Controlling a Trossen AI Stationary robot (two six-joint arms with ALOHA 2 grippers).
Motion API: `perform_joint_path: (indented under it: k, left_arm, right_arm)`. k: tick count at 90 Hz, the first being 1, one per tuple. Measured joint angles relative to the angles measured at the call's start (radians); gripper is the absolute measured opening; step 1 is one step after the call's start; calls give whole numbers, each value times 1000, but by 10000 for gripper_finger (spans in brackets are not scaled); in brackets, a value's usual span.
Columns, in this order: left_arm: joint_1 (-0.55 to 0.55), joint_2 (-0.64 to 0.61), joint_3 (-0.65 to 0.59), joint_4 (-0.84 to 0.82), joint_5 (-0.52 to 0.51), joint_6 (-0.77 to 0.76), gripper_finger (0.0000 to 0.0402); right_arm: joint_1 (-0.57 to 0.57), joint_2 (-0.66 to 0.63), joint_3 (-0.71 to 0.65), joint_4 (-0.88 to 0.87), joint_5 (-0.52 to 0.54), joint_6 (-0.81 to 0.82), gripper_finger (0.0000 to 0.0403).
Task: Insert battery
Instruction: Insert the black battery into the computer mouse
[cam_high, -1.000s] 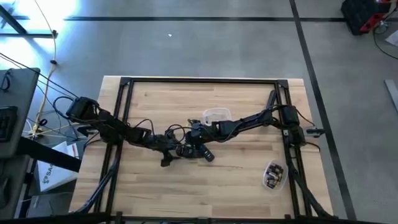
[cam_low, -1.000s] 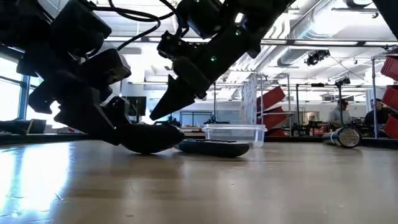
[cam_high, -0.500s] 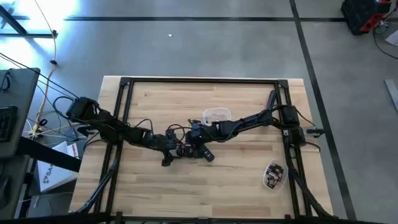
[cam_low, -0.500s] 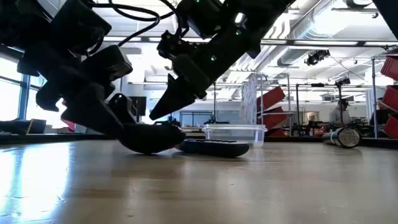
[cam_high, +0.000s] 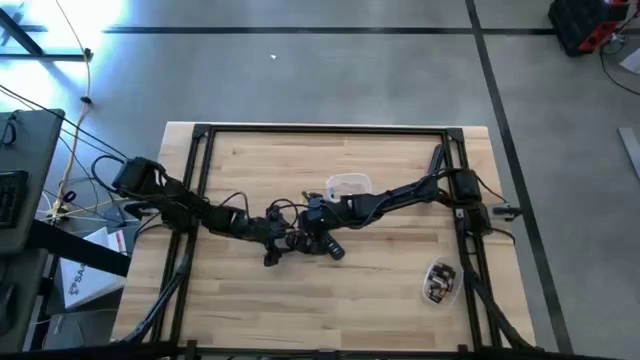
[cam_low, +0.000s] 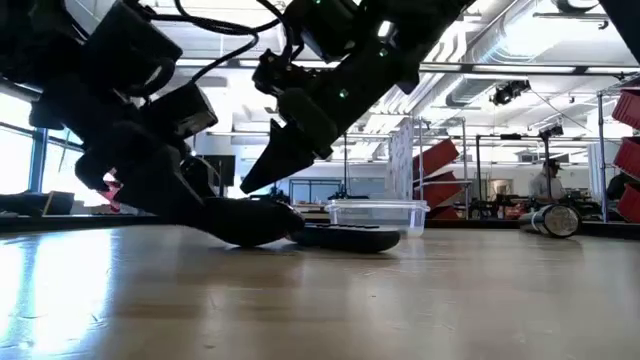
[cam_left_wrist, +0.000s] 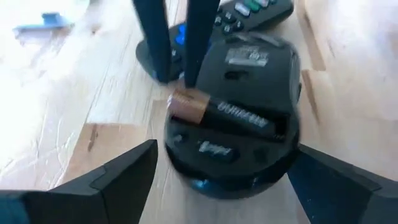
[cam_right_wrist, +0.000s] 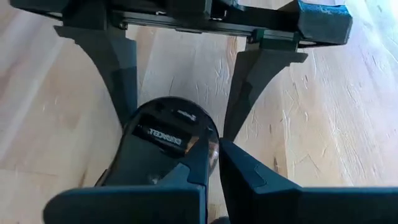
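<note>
Your left gripper sitting open, straddling upturned mouse mid-table. Right gripper nearly closed, fingertips pressing battery lying in mouse bay. Remote lying just behind.

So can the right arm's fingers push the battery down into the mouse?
Probably yes. The right gripper already has its narrow fingers at the copper end of the battery, which lies bare in the open mouse, while the left gripper's fingers straddle the mouse.

Bright daylight glares at the high view's left; left wrist view blurred.
</note>
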Motion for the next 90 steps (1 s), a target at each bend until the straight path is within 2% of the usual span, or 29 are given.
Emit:
perform_joint_path:
  k: [19, 59, 72, 90]
  left_arm:
    - [0, 0, 0, 17, 29, 26, 317]
    - [0, 0, 0, 18, 20, 36, 317]
    - [0, 0, 0, 17, 12, 37, 317]
    - [0, 0, 0, 13, 7, 37, 317]
  right_arm:
    - [0, 0, 0, -22, 1, 0, 4]
    - [0, 8, 0, 18, 63, 11, 4]
    - [0, 25, 0, 40, 112, 19, 4]
    - [4, 25, 0, 35, 111, 43, 4]
